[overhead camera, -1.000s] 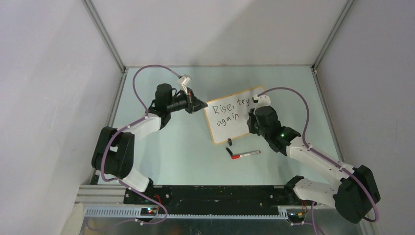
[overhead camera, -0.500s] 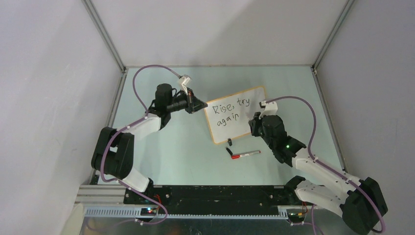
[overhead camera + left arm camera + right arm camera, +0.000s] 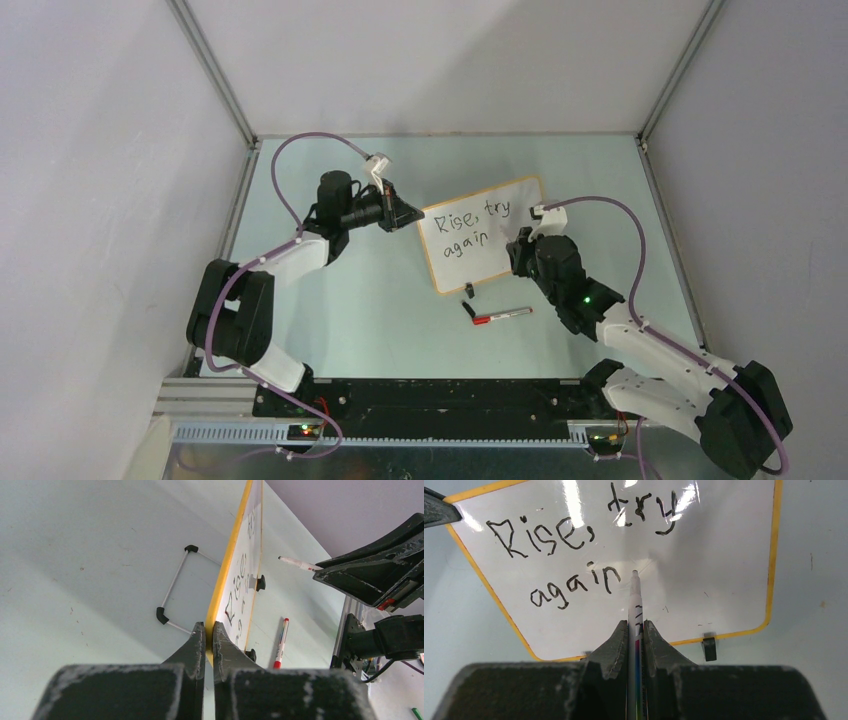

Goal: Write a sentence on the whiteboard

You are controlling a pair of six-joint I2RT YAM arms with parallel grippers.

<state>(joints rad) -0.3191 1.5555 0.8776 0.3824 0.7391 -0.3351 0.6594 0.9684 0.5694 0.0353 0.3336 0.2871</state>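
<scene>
Two tools, both closed on something.

1. The right gripper [image 3: 635, 624]: jaws pinched on the white barrel of a marker [image 3: 634, 592], nib forward. The nib sits just right of the final "n" of "again". Whether it touches the surface cannot be told. A second ago this arm lay across the board's right half, leaving both lines in view. By half a second ago it had drawn back toward the near right, and it has held that pose since.

2. The left gripper [image 3: 210, 628]: jaws clamped on the orange frame [image 3: 225, 580] at the board's left corner, steadying it. No change over the second.

3. The whiteboard [image 3: 468, 268]: on the table [image 3: 330, 300], beyond centre between the two arms, set askew, with a black clip foot [image 3: 709, 648] at its near edge.

4. The sentence [image 3: 541, 537]: "Rise, try" above and "again" below, in black, wholly uncovered. No closing stop shows after "again", though the nib may hide one.

5. Loose: a second pen [image 3: 503, 316], red at one end, on the table just on the near side of the board, with a small black piece [image 3: 467, 309] beside it.

Assessment: the pull-back reads as the end of the last word. The writing looks all but complete, with at most a full stop and the lift-away left to do.
</scene>
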